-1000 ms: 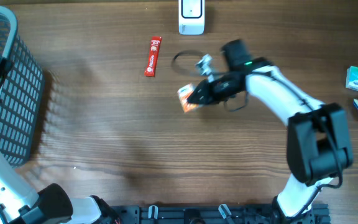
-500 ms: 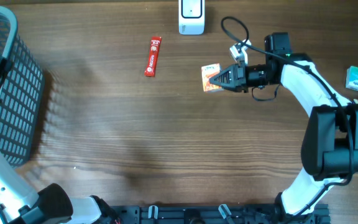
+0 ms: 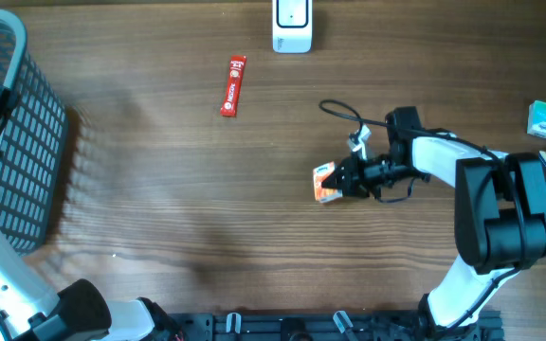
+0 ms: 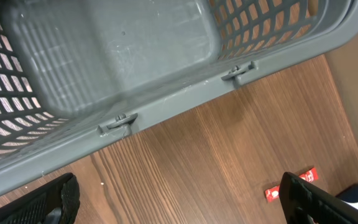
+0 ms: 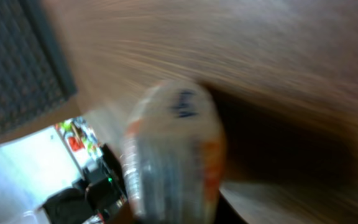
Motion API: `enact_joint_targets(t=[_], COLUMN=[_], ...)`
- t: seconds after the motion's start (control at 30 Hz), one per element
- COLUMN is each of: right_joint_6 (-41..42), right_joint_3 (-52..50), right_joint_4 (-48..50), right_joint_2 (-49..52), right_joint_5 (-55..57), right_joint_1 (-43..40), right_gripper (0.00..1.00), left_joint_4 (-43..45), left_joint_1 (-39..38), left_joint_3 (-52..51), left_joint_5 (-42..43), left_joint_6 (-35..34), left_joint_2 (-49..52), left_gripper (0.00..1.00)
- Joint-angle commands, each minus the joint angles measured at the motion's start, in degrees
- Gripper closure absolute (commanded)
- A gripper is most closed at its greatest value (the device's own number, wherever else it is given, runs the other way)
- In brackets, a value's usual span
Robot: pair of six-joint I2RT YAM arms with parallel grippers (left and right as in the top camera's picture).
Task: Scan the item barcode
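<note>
The right gripper (image 3: 345, 178) reaches in low over the table (image 3: 207, 218), its nose aimed toward the robot's left. At its tip sits the small orange-and-white pack (image 3: 325, 183). Finger and pack run together from above and the wrist picture is smeared, so I cannot tell whether the jaws are clamped on the pack or only lying against it.

From overhead the pack's long axis runs roughly away from the robot's base, tipped a little, so it lies across the gripper's line rather than along it. In the right wrist view the pack (image 5: 173, 149) fills the middle, blurred, standing lengthwise up the frame with a rounded end on top, a blue mark near that end and orange down one side.

A black cable (image 3: 342, 111) loops above the wrist. The white scanner (image 3: 292, 26) stands at the far edge, well apart from the pack, and a red stick packet (image 3: 233, 85) lies nearer the robot's left.

Farther out, the grey mesh basket (image 3: 36, 142) takes the left side. The left gripper (image 4: 179, 196) hangs beside its rim with jaws spread wide and nothing between them. A green-and-white box (image 3: 542, 120) sits at the right edge.
</note>
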Motion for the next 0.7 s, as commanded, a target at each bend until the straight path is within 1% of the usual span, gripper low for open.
enact_joint_targets(t=[0.0,0.03,0.07,0.13,0.17,0.23,0.33,0.37,0.4,0.47,0.5,0.57,0.67], right_joint_6=[3.78,5.18,5.79,6.23,6.14,5.92,1.07,-0.46,-1.42,-1.66,-1.40,-1.31,-0.61], right_joint_3=[-0.07,0.20,0.70,2.45,4.98,8.52,13.29,14.73,15.30,15.63,15.56,15.54,15.96], right_joint_4=[-0.17,-0.70,-1.70,-4.96,-9.11,-14.16,-19.41,-20.85,-21.40,-21.55,-21.53,-21.51,-21.66], right_joint_2=[0.74,0.74,0.74,0.70,0.63,0.52,0.42,0.39,0.39,0.42,0.42,0.42,-0.39], right_joint_5=[10.45,13.68,16.22,20.44,24.22,28.09,26.53,25.11,24.20,22.99,23.10,23.93,28.81], right_joint_1=[-0.02,-0.02,-0.02,-0.02,-0.02,-0.02,0.22,0.66,0.98,2.36,3.13,4.33,5.86], right_gripper=[0.54,0.53,0.48,0.42,0.42,0.45,0.53,0.57,0.63,0.73,0.76,0.76,0.70], left_joint_4=[0.13,0.13,0.13,0.13,0.13,0.13,0.13,0.13,0.13,0.13,0.13,0.13,0.13], left_joint_1=[0.26,0.26,0.26,0.26,0.26,0.26,0.26,0.26,0.26,0.26,0.26,0.26,0.26], left_joint_3=[0.22,0.22,0.22,0.22,0.22,0.22,0.22,0.22,0.22,0.22,0.22,0.22,0.22], left_joint_5=[-0.35,-0.35,-0.35,-0.35,-0.35,-0.35,-0.35,-0.35,-0.35,-0.35,-0.35,-0.35,-0.35], left_joint_6=[-0.59,-0.59,-0.57,-0.59,-0.57,-0.59,-0.59,-0.57,-0.59,-0.57,-0.59,-0.59,-0.57], left_joint_2=[0.24,0.24,0.24,0.24,0.24,0.24,0.24,0.24,0.24,0.24,0.24,0.24,0.24], left_gripper=[0.00,0.00,0.00,0.00,0.00,0.00,0.00,0.00,0.00,0.00,0.00,0.00,0.00])
